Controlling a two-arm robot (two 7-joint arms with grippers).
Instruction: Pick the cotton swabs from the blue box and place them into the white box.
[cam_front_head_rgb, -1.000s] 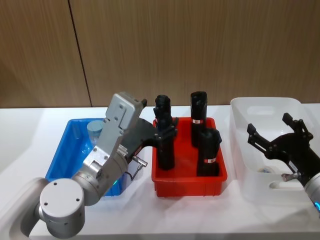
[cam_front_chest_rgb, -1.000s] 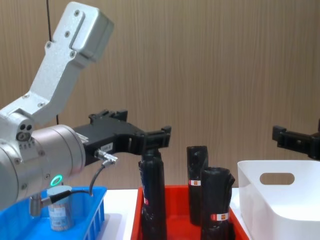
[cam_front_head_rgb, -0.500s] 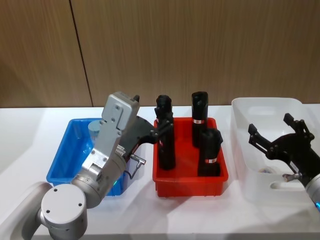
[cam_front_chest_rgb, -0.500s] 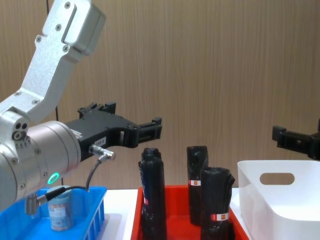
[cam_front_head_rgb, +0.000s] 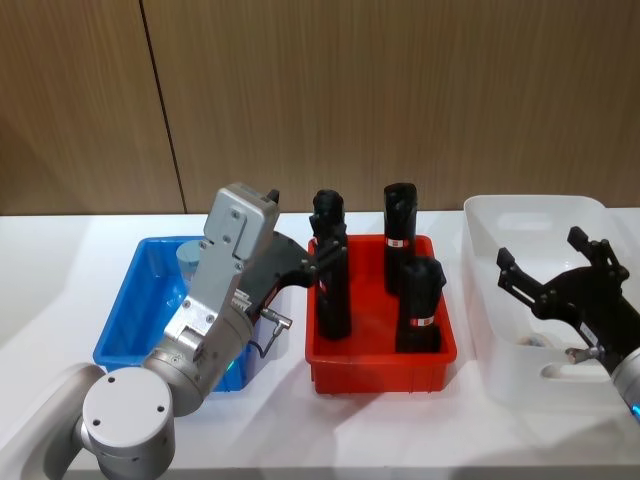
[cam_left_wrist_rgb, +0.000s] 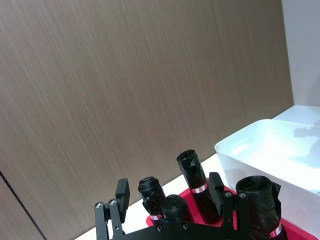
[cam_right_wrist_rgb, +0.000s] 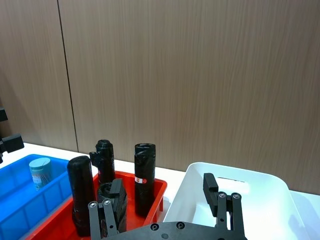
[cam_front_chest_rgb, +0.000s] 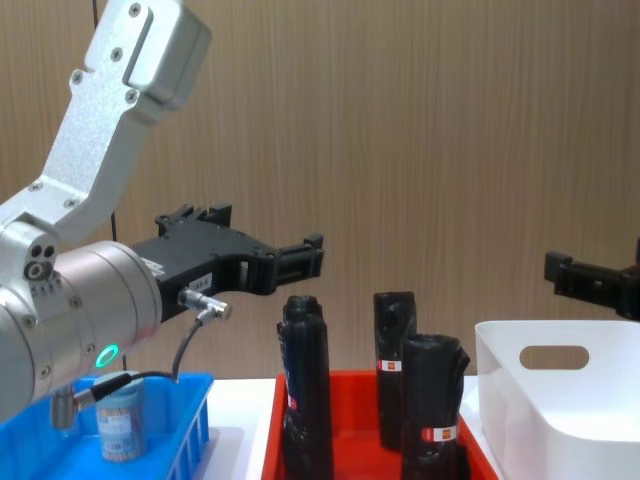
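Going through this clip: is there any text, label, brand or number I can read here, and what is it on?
No text here can be read.
Red-and-white bands on the tall black rolls in the red plastic crate: print too small to read.
Printed label on the clear cotton swab jar with pale blue lid in the blue slotted basket: blurred.
White tag on the left gripper body: too small.

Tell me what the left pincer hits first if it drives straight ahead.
Probably nothing at once: the open left pincer points across the red crate just above the black rolls; it could clip one, depth unclear.
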